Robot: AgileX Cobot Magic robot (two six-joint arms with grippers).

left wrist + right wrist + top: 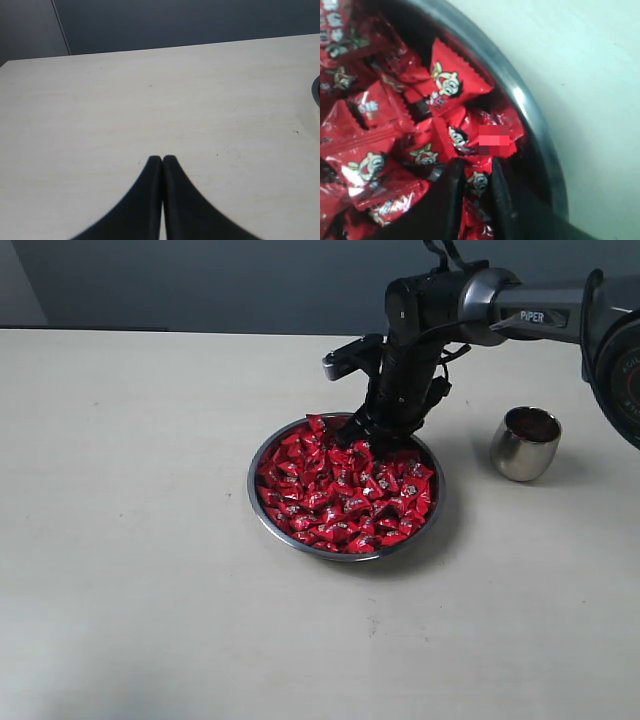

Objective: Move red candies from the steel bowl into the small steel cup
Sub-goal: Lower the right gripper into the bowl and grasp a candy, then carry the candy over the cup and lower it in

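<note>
**A:** Red candies point(345, 495), where do they lie?

**B:** Heaped in the steel bowl point(252, 480), near the middle of the table point(130, 540). The cup point(525, 445) stands upright at about two o'clock from the bowl, well apart from it.

**A:** And the right gripper point(476, 164)?

**B:** It is down in the heap at the bowl's twelve o'clock edge. Its two black fingers point(451, 200) stand close together, and one of the red candies is pinched between the tips. Other wrappers lie against the fingers' outer sides.

**A:** How does the arm stand?

**B:** It reaches in from two o'clock with the forearm nearly level above the table. The wrist then bends steeply down into the bowl.

**A:** The left gripper point(162, 159)?

**B:** Only its own camera shows it. The tips are pressed together with nothing between them, above bare table.

**A:** What does one view give that another lacks?

**B:** From outside, the right fingertips are lost among the wrappers, so the pinch cannot be read there. The right wrist camera shows it plainly, along with the little cartoon faces on the wrappers and the bowl's rim just beside the gripped candy. The cup appears only in the outside view.
</note>
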